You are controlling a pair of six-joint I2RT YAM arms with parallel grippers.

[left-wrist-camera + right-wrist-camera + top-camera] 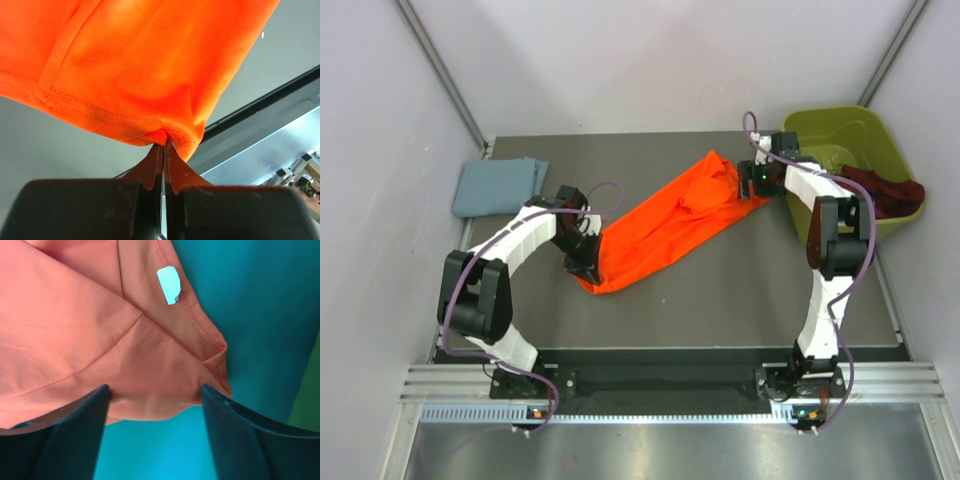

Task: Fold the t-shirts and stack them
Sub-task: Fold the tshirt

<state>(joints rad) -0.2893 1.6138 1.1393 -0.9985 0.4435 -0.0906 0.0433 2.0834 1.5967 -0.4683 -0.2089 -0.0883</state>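
One of three shirts looks done: blue-grey t-shirt (498,186) folded at 10 o'clock, orange t-shirt (660,230) unfolded mid-table with left gripper (163,150) clamped on its hem and right gripper (155,390) spread wide over its far end, dark red shirt (885,190) in green bin (830,125) at 2 o'clock.

The dark grey table (720,290) carries an orange t-shirt (660,230) stretched diagonally across its middle, a folded blue-grey t-shirt (498,186) at the far left corner, and a green bin (825,130) at the far right corner
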